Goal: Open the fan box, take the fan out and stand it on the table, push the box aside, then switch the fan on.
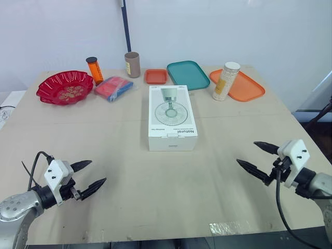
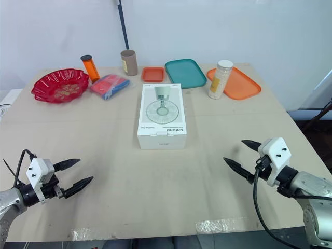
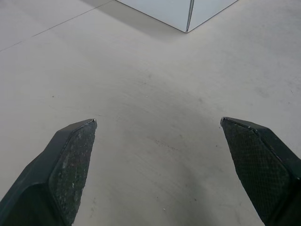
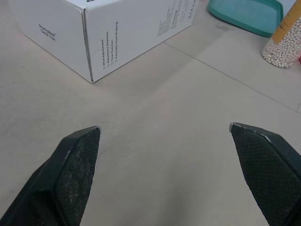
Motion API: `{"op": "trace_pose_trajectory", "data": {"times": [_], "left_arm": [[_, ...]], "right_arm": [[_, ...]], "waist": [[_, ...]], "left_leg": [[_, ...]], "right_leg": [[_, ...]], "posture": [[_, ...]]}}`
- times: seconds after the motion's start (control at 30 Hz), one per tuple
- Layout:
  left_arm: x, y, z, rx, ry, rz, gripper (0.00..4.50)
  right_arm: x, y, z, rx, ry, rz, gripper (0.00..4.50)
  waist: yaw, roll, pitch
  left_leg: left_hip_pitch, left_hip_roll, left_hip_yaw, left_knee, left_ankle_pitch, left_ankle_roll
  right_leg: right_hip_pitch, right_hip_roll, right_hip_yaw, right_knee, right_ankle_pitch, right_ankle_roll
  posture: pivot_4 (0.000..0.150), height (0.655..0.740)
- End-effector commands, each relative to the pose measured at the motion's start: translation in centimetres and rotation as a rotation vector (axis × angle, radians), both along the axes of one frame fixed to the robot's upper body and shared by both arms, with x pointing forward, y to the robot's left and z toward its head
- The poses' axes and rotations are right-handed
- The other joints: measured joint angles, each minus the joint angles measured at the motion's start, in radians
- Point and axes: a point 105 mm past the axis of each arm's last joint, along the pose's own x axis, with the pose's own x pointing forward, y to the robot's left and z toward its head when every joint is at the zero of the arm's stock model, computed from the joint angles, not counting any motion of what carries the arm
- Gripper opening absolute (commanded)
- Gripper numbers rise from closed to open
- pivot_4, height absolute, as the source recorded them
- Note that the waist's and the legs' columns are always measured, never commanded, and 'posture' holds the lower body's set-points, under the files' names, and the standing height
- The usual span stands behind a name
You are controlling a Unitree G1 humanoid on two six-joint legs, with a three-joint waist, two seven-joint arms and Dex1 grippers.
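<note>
The white fan box [image 1: 171, 117] lies flat and closed in the middle of the table, a fan pictured on its lid. A near corner of the box [image 4: 96, 40] faces the right wrist camera, and a corner of the box [image 3: 186, 13] also appears in the left wrist view. My left gripper [image 1: 90, 174] hovers open over the near left of the table, well short of the box. Over the near right, my right gripper [image 1: 249, 155] is open too, with nothing between its fingers [image 4: 73, 169].
Along the back of the table stand a red bowl [image 1: 65, 87], an orange bottle [image 1: 95, 70], a blue-red packet [image 1: 113, 87], a brown cup [image 1: 132, 65], a small orange tray [image 1: 156, 76], a teal tray [image 1: 188, 74], a bead jar [image 1: 226, 81] and an orange tray [image 1: 244, 85].
</note>
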Motion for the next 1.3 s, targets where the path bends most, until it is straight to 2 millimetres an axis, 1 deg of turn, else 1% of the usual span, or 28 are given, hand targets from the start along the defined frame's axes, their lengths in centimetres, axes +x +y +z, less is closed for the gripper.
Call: {"op": "trace_pose_trajectory", "data": {"times": [0.03, 0.07, 0.1, 0.13, 0.2, 0.23, 0.3, 0.33, 0.4, 0.47, 0.5, 0.57, 0.77, 0.87, 0.93, 1.07, 1.13, 1.27, 1.3], "left_arm": [[1.4, -1.8, 3.4, -0.027, -0.102, -0.04, 4.49], [2.2, -2.5, 4.3, -0.048, -0.123, -0.044, 4.49], [2.8, -3.2, 5.2, -0.068, -0.138, -0.05, 4.09], [3.2, -3.8, 5.9, -0.082, -0.145, -0.057, 3.99], [4.3, -4.6, 6.9, -0.08, -0.159, -0.054, 3.27], [4.9, -5.1, 7.4, -0.089, -0.164, -0.051, 3.1], [6.2, -6.3, 8.5, -0.106, -0.184, -0.038, 2.35], [7.1, -7.3, 9.1, -0.116, -0.195, -0.037, 1.89], [8.3, -9.2, 9.8, -0.137, -0.192, -0.045, 1.26], [9.1, -10.7, 10.1, -0.143, -0.185, -0.058, 0.82], [9.4, -11.5, 10.2, -0.149, -0.179, -0.065, 0.43], [9.9, -12.9, 10.3, -0.146, -0.173, -0.085, 0.1], [11.6, -16.1, 9.9, -0.108, -0.14, -0.129, 0.1], [12.5, -17.0, 9.6, -0.074, -0.139, -0.13, 0.1], [13.0, -17.3, 9.3, -0.049, -0.131, -0.12, 0.1], [13.9, -17.3, 7.9, 0.017, -0.102, -0.087, 0.1], [14.2, -17.4, 7.5, 0.027, -0.091, -0.067, 0.1], [14.3, -18.1, 7.2, 0.018, -0.086, -0.064, 0.1], [14.2, -18.2, 7.0, 0.02, -0.082, -0.065, 0.1]], "right_arm": [[0.5, 1.4, 1.7, 0.011, -0.063, 0.042, 4.5], [0.6, 1.6, 1.8, 0.012, -0.066, 0.049, 4.5], [0.7, 1.8, 1.9, 0.011, -0.068, 0.056, 4.5], [0.8, 2.0, 1.9, 0.011, -0.068, 0.06, 4.5], [0.9, 2.1, 1.8, 0.009, -0.069, 0.064, 4.5], [1.0, 2.2, 1.8, 0.008, -0.07, 0.067, 4.5], [1.3, 2.4, 1.8, 0.008, -0.073, 0.07, 4.5], [1.5, 2.6, 1.8, 0.012, -0.075, 0.074, 4.5], [1.7, 3.0, 1.9, 0.013, -0.081, 0.081, 4.5], [1.9, 3.2, 1.9, 0.013, -0.085, 0.082, 4.5], [2.0, 3.3, 1.9, 0.013, -0.087, 0.082, 4.5], [2.1, 3.4, 2.0, 0.011, -0.092, 0.083, 4.5], [2.2, 4.1, 2.3, 0.011, -0.099, 0.094, 4.5], [2.3, 4.4, 2.7, 0.012, -0.111, 0.1, 4.5], [2.4, 4.7, 3.0, 0.014, -0.118, 0.105, 4.5], [2.5, 6.0, 3.8, 0.028, -0.127, 0.124, 4.5], [2.4, 6.8, 4.1, 0.036, -0.118, 0.149, 4.5], [2.3, 8.6, 5.2, 0.043, -0.113, 0.198, 4.5], [2.5, 9.4, 5.6, 0.038, -0.126, 0.215, 4.5]], "waist": [[0.0, 0.0, 0.0], [0.0, 0.0, 0.0], [0.0, 0.0, 0.0], [0.0, 0.0, 0.0], [0.0, 0.0, 0.0], [0.0, 0.0, 0.0], [0.0, 0.0, 0.0], [0.0, 0.0, 0.0], [0.0, 0.0, 0.0], [0.0, -0.001, 0.0], [0.001, -0.001, 0.0], [0.001, -0.001, -0.001], [0.001, -0.001, 0.0], [0.001, -0.001, 0.0], [0.0, -0.001, 0.0], [0.0, -0.001, 0.0], [0.0, -0.001, 0.0], [0.001, -0.001, 0.0], [0.001, -0.001, 0.0]], "left_leg": [[0.0, 0.0, 0.0, 0.0, 0.0, 0.0], [0.0, 0.0, 0.0, 0.0, 0.0, 0.0], [0.0, 0.0, 0.0, 0.0, 0.0, 0.0], [0.0, 0.0, 0.0, 0.0, 0.0, 0.0], [0.0, 0.0, 0.0, 0.001, 0.0, 0.0], [0.0, 0.0, 0.0, 0.001, 0.0, 0.0], [-0.001, 0.0, 0.0, 0.001, 0.0, 0.0], [-0.001, 0.0, 0.0, 0.001, 0.0, 0.0], [-0.001, 0.0, 0.0, 0.001, 0.0, 0.0], [-0.001, 0.0, 0.0, 0.001, 0.0, 0.0], [-0.001, 0.0, 0.0, 0.002, 0.0, 0.0], [-0.001, 0.0, 0.0, 0.003, 0.0, -0.001], [-0.002, -0.001, 0.0, 0.004, 0.0, 0.0], [-0.002, -0.002, 0.0, 0.005, 0.0, -0.001], [-0.002, -0.002, 0.0, 0.005, 0.0, -0.001], [-0.003, -0.002, 0.0, 0.005, 0.0, -0.001], [-0.003, -0.002, 0.0, 0.005, 0.0, -0.001], [-0.003, -0.002, 0.0, 0.005, 0.0, -0.001], [-0.003, -0.002, 0.0, 0.005, 0.0, -0.001]], "right_leg": [[0.0, 0.0, 0.0, 0.0, 0.0, 0.0], [0.0, 0.0, 0.0, 0.0, 0.0, 0.0], [0.0, 0.0, 0.0, 0.0, 0.0, 0.0], [0.0, 0.0, 0.0, 0.0, 0.001, 0.0], [0.0, 0.0, 0.0, 0.0, 0.001, 0.001], [0.0, 0.0, 0.0, 0.0, 0.001, 0.001], [0.0, 0.0, 0.0, 0.0, 0.001, 0.001], [0.0, 0.0, 0.0, 0.0, 0.001, 0.001], [0.0, 0.0, 0.0, 0.0, 0.002, 0.001], [0.0, 0.0, 0.0, 0.0, 0.002, 0.001], [0.0, 0.0, 0.0, 0.0, 0.003, 0.001], [0.0, 0.0, 0.0, 0.0, 0.003, 0.001], [-0.001, 0.0, 0.0, 0.0, 0.003, 0.002], [0.0, 0.0, 0.001, 0.0, 0.004, 0.002], [0.0, 0.0, 0.001, 0.0, 0.004, 0.002], [-0.001, 0.0, 0.001, 0.0, 0.004, 0.002], [-0.001, 0.0, 0.001, 0.0, 0.004, 0.002], [0.0, 0.0, 0.001, 0.0, 0.004, 0.002], [0.0, 0.0, 0.001, 0.0, 0.004, 0.003]], "posture": [[0.15, 0.74], [0.15, 0.74], [0.15, 0.74], [0.15, 0.74], [0.15, 0.74], [0.15, 0.74], [0.15, 0.74], [0.15, 0.74], [0.15, 0.74], [0.15, 0.74], [0.15, 0.74], [0.15, 0.74], [0.15, 0.74], [0.15, 0.74], [0.15, 0.74], [0.15, 0.74], [0.15, 0.74], [0.15, 0.74], [0.15, 0.74]]}}
